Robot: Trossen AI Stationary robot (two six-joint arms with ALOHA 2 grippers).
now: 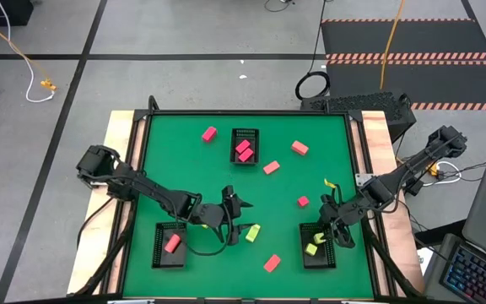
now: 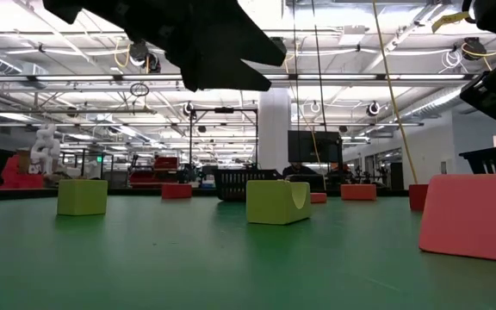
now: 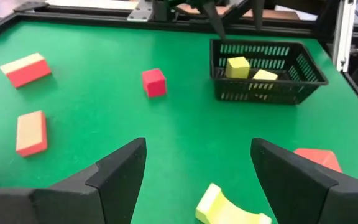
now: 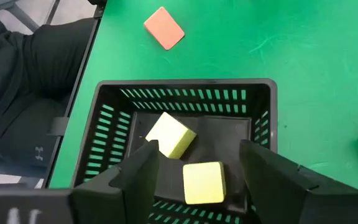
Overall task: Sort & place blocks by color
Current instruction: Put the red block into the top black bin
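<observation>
Yellow-green arched foam block (image 1: 251,232) lies near table's middle; left gripper (image 1: 233,211) hovers wide open, empty, lining up. Right gripper (image 1: 337,221), open, empty, above front-right black mesh tray (image 1: 318,256).

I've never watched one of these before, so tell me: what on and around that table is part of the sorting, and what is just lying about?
Part of the job:
- loose yellow-green block
- coral-red blocks
- magenta-pink blocks
- three black mesh trays
- left gripper, right gripper, both open

Lying about:
- orange cable
- laptop
</observation>
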